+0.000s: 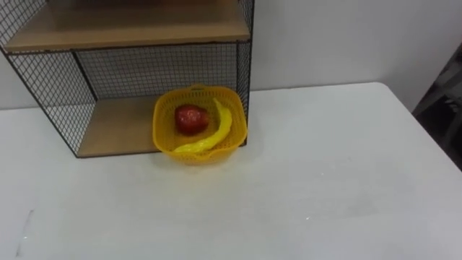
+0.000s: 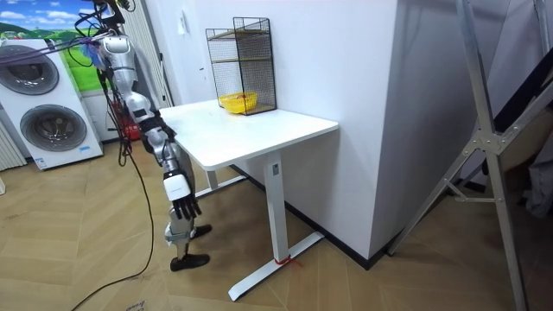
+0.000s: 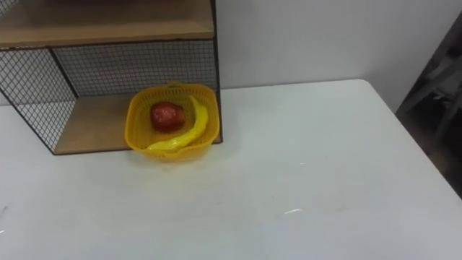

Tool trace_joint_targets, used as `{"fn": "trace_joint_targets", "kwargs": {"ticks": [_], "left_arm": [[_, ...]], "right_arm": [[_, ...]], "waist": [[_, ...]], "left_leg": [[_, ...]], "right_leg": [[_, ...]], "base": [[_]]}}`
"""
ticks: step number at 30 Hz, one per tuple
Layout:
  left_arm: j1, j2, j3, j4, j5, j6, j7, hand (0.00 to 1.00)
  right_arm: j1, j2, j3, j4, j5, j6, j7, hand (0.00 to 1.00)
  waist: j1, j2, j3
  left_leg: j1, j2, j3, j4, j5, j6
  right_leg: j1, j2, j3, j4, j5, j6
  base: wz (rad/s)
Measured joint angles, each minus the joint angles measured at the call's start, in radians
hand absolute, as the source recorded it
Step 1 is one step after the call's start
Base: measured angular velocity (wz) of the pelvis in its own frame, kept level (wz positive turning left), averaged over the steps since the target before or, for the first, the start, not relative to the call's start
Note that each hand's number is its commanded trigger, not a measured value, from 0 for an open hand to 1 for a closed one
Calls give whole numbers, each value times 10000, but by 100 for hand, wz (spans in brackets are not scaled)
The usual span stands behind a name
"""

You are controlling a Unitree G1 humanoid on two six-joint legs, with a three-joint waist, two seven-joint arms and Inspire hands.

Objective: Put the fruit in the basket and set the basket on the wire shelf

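- Basket (image 1: 216, 153), holding apple (image 1: 190, 119) and banana (image 1: 216, 133), seems to overhang wire shelf's (image 1: 115, 128) front right corner; a bump could slide it off.
- Right hand (image 2: 183, 207) hangs open.

Before me a white worktop (image 1: 325, 180) runs up to a plain white wall (image 1: 325, 36). In the room view it stands on white legs on a floor (image 2: 78, 259) of light wooden boards. White washing machines (image 2: 52, 125) with round doors stand at the room view's left, under a bright landscape picture (image 2: 34, 17). At the room view's right a grey metal frame (image 2: 484, 147) leans, with what may be dark cloth (image 2: 527, 86) behind it. The light is even.
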Motion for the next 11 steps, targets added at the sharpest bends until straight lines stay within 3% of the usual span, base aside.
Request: {"fn": "trace_joint_targets", "kwargs": {"ticks": [5,11], "left_arm": [[-49,-8,-540,11,836,361,-366,0],[18,-122,-552,-4,1353,818,-652,0]], "right_arm": [[-111,-1,312,490,-1044,248,384,0],[3,-5,495,721,-1890,950,980,0]], "waist": [[-44,41,-1],[-62,13,-40]], "left_leg": [[69,-14,-124,0,17,22],[138,-13,-109,-13,22,16]], "right_leg": [[150,27,-61,-115,67,-37],[188,13,-48,-93,12,32]], "base": [[4],[0]]}}
